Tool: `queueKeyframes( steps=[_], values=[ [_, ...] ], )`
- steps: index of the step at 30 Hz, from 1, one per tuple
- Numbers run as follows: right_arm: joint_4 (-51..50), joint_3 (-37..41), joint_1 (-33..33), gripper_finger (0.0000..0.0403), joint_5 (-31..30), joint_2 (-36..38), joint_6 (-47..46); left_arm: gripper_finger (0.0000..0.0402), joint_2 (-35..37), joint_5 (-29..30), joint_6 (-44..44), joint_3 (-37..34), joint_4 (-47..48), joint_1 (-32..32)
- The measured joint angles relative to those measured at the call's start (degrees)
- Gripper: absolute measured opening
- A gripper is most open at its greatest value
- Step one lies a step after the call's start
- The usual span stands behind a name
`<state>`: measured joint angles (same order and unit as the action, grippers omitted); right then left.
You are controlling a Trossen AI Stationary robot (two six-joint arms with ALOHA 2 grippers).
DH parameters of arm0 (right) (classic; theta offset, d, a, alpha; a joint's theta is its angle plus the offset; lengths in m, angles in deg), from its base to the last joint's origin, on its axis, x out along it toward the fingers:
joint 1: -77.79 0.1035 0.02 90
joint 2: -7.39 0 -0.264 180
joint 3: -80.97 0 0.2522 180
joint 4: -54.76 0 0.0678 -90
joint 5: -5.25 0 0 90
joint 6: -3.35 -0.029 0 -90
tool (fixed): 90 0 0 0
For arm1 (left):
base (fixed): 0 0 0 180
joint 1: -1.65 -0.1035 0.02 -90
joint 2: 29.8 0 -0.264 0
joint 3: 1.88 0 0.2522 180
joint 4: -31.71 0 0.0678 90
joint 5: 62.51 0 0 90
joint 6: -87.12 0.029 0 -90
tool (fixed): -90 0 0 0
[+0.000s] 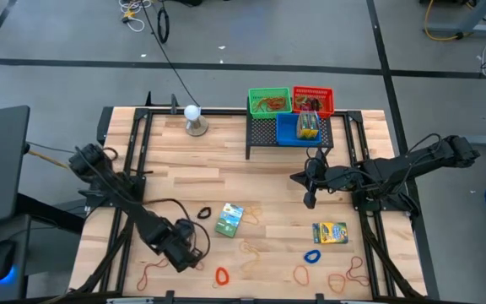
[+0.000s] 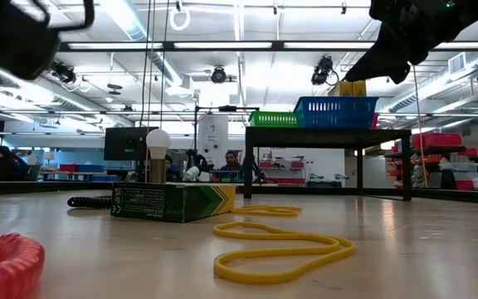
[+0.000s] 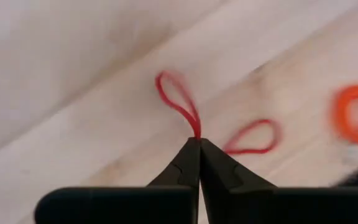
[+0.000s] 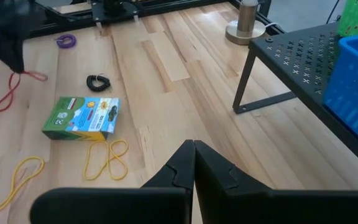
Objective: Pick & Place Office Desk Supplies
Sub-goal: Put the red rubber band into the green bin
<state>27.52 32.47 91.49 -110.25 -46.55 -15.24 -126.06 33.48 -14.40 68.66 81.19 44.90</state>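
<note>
Red band (image 3: 178, 102) is being pinched in the left jaws (image 3: 197, 144) for lifting off the counter (image 1: 226, 160); right jaws (image 4: 193, 149) are hovering closed, empty.

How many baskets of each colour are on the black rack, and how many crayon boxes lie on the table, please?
Green basket: 1
Red basket: 1
Blue basket: 1
Crayon boxes: 2, one nearer the middle of the table and one farther toward the right arm's side
Total: 5
</note>
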Motion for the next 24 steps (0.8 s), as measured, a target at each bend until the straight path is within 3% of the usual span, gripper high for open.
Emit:
queueKeyframes(
  steps=[9,13,19,24],
  values=[
    [0.0,0.0,0.0,0.0011,0.0,0.0,-0.3,0.0004,9.8,19.5,8.1,-0.1,1.3,-2.3],
    [0.0,0.0,0.0,0.0011,0.0,0.0,-0.5,0.0003,12.6,25.9,16.0,-0.1,-1.9,-5.3],
    [0.2,0.0,0.0,0.0011,0.0,0.0,-1.7,0.0003,13.5,26.9,36.8,-0.1,-15.5,-12.6],
    [0.4,0.0,0.0,0.0011,-0.1,0.0,-2.1,0.0003,13.5,20.9,53.7,-2.7,-31.9,-20.0]
  ],
)
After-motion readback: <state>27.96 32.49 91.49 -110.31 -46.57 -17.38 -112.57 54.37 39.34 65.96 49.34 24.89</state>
